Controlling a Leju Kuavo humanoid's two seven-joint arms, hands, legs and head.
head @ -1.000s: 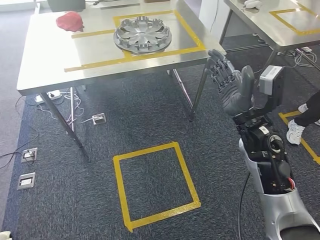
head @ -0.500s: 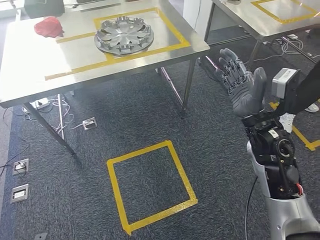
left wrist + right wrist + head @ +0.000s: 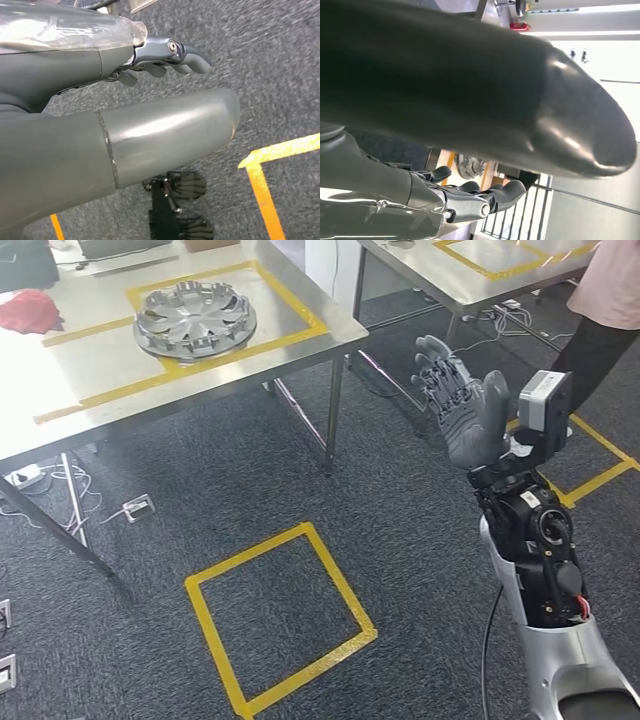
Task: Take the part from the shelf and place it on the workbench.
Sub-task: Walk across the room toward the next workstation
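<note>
The part, a silver hubcap (image 3: pixel 195 320), lies flat inside a yellow tape frame on the steel workbench (image 3: pixel 98 375) at the upper left of the head view. A sliver of the hubcap (image 3: pixel 470 166) also appears past the fingers in the right wrist view. My right hand (image 3: pixel 462 408) is raised to the right of the bench, well away from the hubcap, fingers spread and holding nothing. In the left wrist view my left hand (image 3: pixel 124 125) hangs over the grey carpet with thumb and fingers stretched out and nothing in it.
A second steel table (image 3: pixel 453 275) with yellow tape stands at the back right. A person (image 3: pixel 604 310) stands at the right edge. A yellow tape square (image 3: pixel 279 620) marks the carpet in front. A red cloth (image 3: pixel 30 310) lies on the bench; floor sockets (image 3: pixel 140 507) and cables sit beneath it.
The whole picture has slid left, so the camera has turned to the right. My right hand stays raised with its fingers spread. The person at the right has come further into view.
</note>
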